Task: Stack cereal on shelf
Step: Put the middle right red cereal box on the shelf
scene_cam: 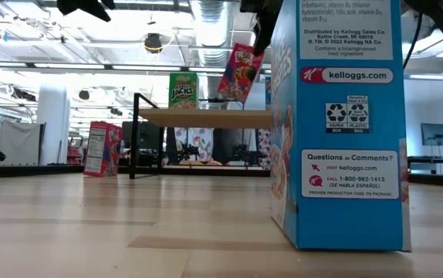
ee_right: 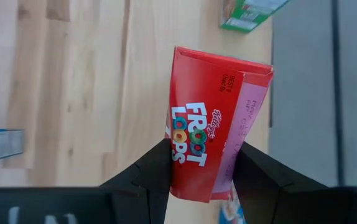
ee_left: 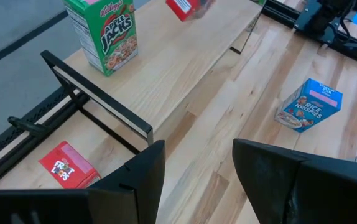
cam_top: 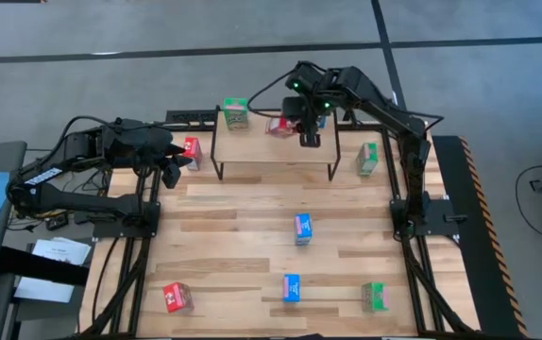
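Note:
The shelf point(cam_top: 271, 151) stands at the table's far middle. A green cereal box point(cam_top: 235, 113) stands upright on its left end. My right gripper point(cam_top: 307, 138) is over the shelf's far edge, shut on a red cereal box point(scene_cam: 241, 72). My left gripper point(ee_left: 194, 180) is open and empty by the shelf's left end. Below it, a second red box point(ee_left: 68, 165) stands upright on the table. My right gripper pinches the red box between its two fingers point(ee_right: 157, 168) at the box's upper end point(ee_right: 194, 183). The fingers come from above. The box hangs below them, tilted, just clear of the shelf top point(scene_cam: 206, 117).
More boxes stand on the table: a green one point(cam_top: 367, 159) right of the shelf, a blue one point(cam_top: 302, 228) in the middle, and a red one point(cam_top: 177, 297), a blue one point(cam_top: 292, 287) and a green one point(cam_top: 375, 297) along the near edge.

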Tool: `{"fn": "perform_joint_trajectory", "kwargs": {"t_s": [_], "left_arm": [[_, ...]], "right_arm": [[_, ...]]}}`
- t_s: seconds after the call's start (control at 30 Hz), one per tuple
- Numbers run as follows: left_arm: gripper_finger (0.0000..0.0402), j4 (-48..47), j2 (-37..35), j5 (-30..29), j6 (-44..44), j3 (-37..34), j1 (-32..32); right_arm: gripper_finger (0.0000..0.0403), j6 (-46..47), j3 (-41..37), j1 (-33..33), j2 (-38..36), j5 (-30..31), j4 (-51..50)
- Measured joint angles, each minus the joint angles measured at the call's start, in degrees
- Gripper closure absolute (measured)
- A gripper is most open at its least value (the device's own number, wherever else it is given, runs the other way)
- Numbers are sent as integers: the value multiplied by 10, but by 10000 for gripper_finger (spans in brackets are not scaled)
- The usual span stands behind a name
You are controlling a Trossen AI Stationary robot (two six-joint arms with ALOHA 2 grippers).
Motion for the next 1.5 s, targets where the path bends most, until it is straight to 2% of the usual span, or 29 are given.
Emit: {"fn": "perform_joint_trajectory", "kwargs": {"t_s": [0.27,0.87,1.03,1.3,1.5], "left_arm": [[226,0,0,0,0,0,0],[226,-1,0,-1,-15,0,0],[226,-1,0,-1,-15,0,0],[226,-1,0,-1,-15,0,0],[226,-1,0,-1,-15,0,0]], "right_arm": [[230,28,0,2,0,-39,-16],[230,-2,-5,18,0,-24,3],[226,-4,-15,28,1,3,12],[188,-5,-13,32,20,35,18],[179,-13,-15,32,28,51,17]]}}
